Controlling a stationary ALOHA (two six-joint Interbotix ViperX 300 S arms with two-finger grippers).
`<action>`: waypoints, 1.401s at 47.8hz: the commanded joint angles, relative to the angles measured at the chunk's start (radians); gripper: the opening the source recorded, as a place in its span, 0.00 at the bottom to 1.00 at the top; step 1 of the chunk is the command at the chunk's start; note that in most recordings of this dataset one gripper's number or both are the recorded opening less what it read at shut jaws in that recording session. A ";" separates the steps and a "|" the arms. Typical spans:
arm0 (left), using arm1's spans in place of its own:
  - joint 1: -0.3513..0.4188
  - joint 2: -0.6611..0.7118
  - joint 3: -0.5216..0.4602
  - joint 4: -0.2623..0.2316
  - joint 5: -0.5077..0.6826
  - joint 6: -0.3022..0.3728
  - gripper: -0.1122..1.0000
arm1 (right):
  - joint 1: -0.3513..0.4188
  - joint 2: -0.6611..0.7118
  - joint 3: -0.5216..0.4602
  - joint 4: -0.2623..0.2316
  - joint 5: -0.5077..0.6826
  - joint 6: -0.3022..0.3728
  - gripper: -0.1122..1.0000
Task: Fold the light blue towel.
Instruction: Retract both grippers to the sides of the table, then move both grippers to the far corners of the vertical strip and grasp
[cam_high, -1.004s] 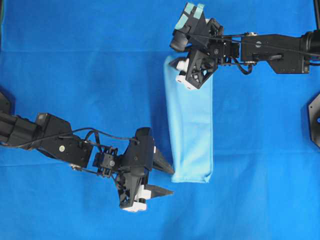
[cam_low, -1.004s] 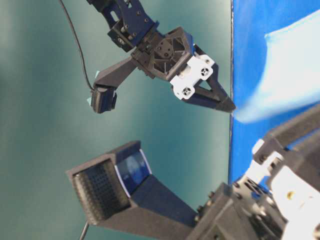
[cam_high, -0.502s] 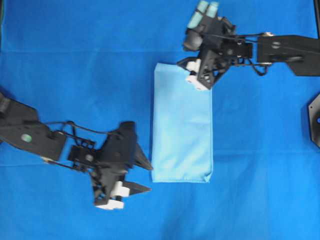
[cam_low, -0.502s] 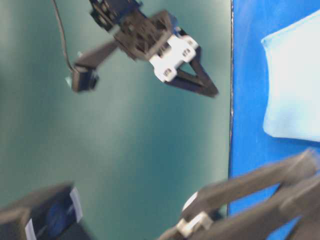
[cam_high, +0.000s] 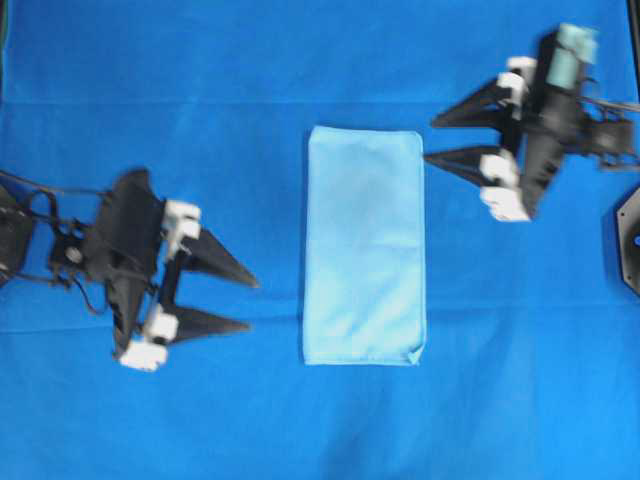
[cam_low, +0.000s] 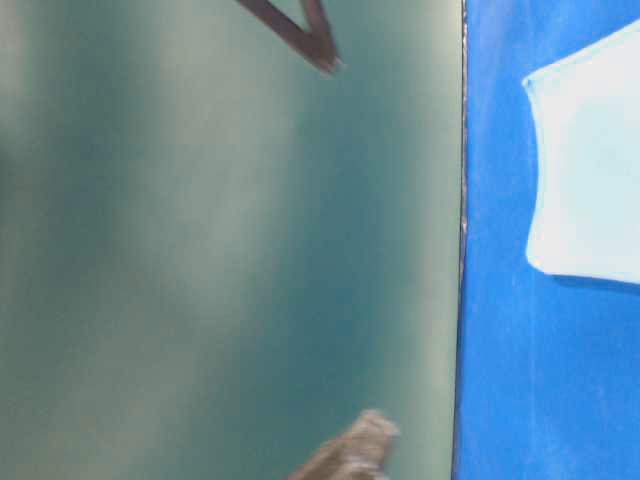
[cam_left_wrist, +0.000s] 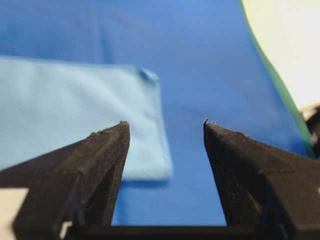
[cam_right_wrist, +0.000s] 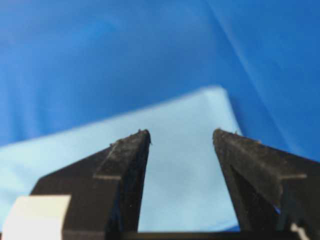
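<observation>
Both arms have withdrawn from the towel (cam_high: 364, 245), which lies folded flat mid-counter (cam_high: 250, 80). We see left gripper (cam_high: 248, 303) and right gripper (cam_high: 430, 140) open, empty. Wrist and overhead views show the bare gap between the jaws.

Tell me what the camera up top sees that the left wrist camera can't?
Only the overhead view shows the whole light blue towel, folded into a tall rectangle, with the open left tool and open right tool apart from it. Only the left wrist view shows the table's edge. Both show towel and blue table covering.
</observation>
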 joint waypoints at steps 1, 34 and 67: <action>0.021 -0.040 0.021 0.003 -0.044 0.020 0.58 | 0.017 -0.081 0.040 0.000 -0.049 -0.003 0.63; 0.187 -0.081 0.080 0.003 -0.066 0.094 0.58 | 0.020 -0.150 0.199 -0.005 -0.179 -0.038 0.62; 0.460 0.295 -0.147 0.003 -0.048 0.184 0.86 | -0.256 0.282 -0.006 -0.012 -0.098 -0.091 0.66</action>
